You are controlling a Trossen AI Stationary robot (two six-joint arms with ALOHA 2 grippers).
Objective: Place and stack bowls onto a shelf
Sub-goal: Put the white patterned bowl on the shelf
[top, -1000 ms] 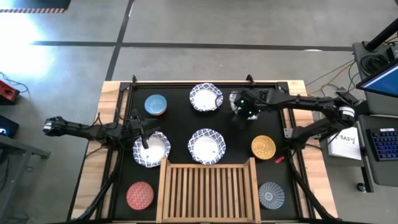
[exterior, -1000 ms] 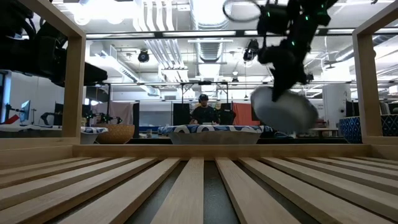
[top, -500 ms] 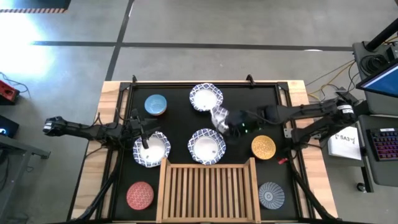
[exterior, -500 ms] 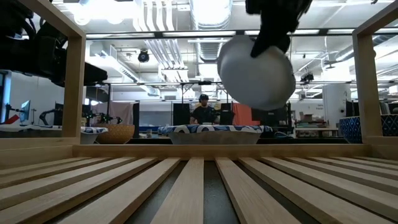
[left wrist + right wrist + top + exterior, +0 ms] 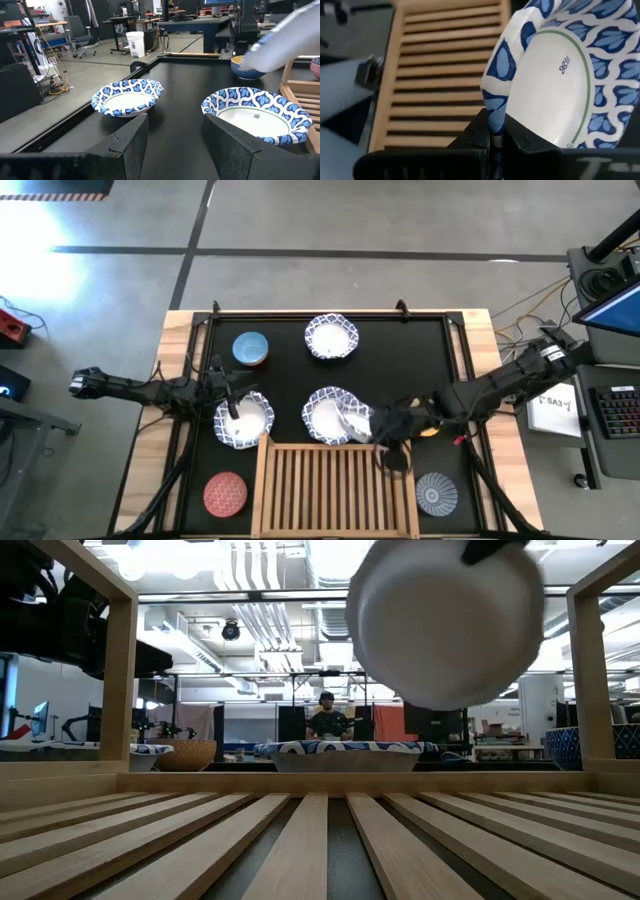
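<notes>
Right arm's got a patterned bowl pinched by the rim, hanging it over the back edge of the rack.

The right gripper (image 5: pixel 495 132) is clenched on the wavy rim of a white blue-patterned bowl (image 5: pixel 560 75), tilted above the slatted wooden shelf (image 5: pixel 330 485) near its 1 o'clock corner. The left gripper (image 5: pixel 172 142) sits with fingers spread, nothing in them, over the patterned bowl at the mat's 9 o'clock (image 5: pixel 243 420). Other bowls on the black mat (image 5: pixel 285 375): blue one (image 5: pixel 250 348) at 11, red (image 5: pixel 225 493) at 7, grey-blue (image 5: pixel 437 492) at 5.
</notes>
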